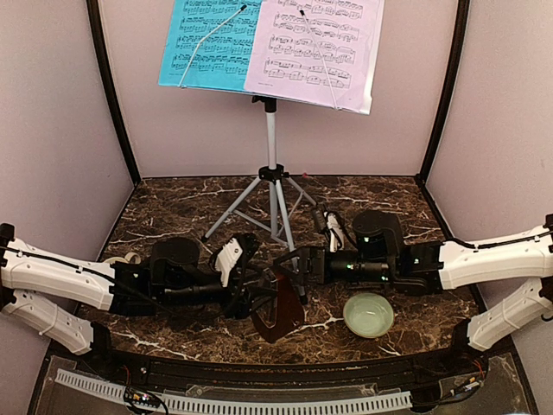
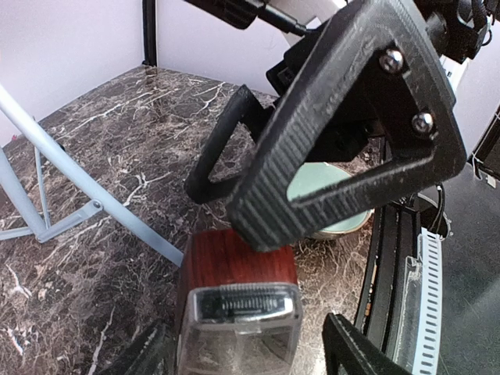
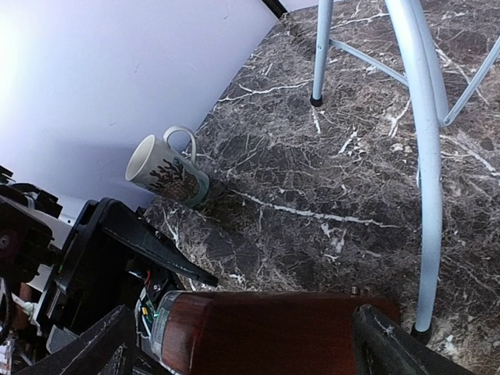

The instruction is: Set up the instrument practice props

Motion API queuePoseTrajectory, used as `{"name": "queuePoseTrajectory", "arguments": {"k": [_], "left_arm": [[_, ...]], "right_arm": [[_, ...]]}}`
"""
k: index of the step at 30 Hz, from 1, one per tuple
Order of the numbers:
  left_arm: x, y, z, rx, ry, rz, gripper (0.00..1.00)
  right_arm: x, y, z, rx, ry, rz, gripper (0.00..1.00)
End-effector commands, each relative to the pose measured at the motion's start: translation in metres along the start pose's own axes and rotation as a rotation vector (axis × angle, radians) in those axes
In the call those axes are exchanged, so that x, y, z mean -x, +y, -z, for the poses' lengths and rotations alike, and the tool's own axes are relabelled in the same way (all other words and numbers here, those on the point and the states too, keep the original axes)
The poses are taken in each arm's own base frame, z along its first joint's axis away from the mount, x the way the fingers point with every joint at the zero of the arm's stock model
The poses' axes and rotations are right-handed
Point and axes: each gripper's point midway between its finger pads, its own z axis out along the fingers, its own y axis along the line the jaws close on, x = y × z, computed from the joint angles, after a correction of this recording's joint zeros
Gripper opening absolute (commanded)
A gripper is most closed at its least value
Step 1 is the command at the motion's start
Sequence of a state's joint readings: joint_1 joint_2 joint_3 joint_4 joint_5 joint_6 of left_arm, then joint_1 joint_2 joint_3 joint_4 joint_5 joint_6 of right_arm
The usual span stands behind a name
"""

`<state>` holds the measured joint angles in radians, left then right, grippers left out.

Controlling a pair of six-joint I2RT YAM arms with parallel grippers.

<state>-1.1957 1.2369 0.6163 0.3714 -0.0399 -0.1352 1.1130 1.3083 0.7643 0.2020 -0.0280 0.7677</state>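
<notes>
The silver-white music stand (image 1: 271, 147) stands at the back centre with a blue sheet (image 1: 207, 43) and a lilac sheet (image 1: 315, 47) on its desk. The reddish-brown metronome (image 1: 278, 307) sits tilted near the front, between both grippers. My left gripper (image 1: 253, 298) is partly open, and in the left wrist view the metronome (image 2: 234, 266) shows in the gap between the fingers (image 2: 348, 351). My right gripper (image 1: 292, 268) is open, spread over the metronome (image 3: 289, 332). One of its fingers (image 2: 344, 141) rests against the metronome's far end.
A pale green bowl (image 1: 369, 314) sits front right, just beyond the metronome (image 2: 344, 223). A beige mug (image 3: 166, 172) stands upright at the left wall, partly hidden in the top view (image 1: 121, 258). The stand's legs (image 3: 426, 156) splay close behind the grippers (image 2: 94, 203).
</notes>
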Motion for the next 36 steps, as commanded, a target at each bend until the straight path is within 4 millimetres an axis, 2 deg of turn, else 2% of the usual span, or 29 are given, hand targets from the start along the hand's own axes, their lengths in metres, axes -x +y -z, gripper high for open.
{"name": "queuePoseTrajectory", "arguments": {"k": [1,8,16,24,30,36], "left_arm": [[0.026,0.0,0.0,0.01,-0.066,-0.021,0.67],[0.033,-0.003,0.0,-0.004,-0.084,-0.03,0.62],[0.03,-0.003,-0.002,-0.004,-0.076,-0.038,0.6],[0.026,-0.005,-0.003,-0.018,-0.065,-0.057,0.53],[0.025,-0.005,-0.003,-0.017,-0.059,-0.062,0.41],[0.026,0.0,0.001,0.01,-0.067,-0.082,0.33]], "right_arm": [[0.002,0.006,-0.004,0.076,-0.011,-0.051,0.95],[-0.004,-0.004,-0.004,0.085,-0.01,-0.096,0.93],[-0.019,-0.017,-0.011,0.065,0.027,-0.118,0.9],[-0.017,-0.007,-0.012,0.11,0.036,-0.136,0.9],[-0.021,-0.014,-0.011,0.093,0.033,-0.16,0.91],[-0.039,-0.033,-0.016,0.035,0.072,-0.169,0.9]]}}
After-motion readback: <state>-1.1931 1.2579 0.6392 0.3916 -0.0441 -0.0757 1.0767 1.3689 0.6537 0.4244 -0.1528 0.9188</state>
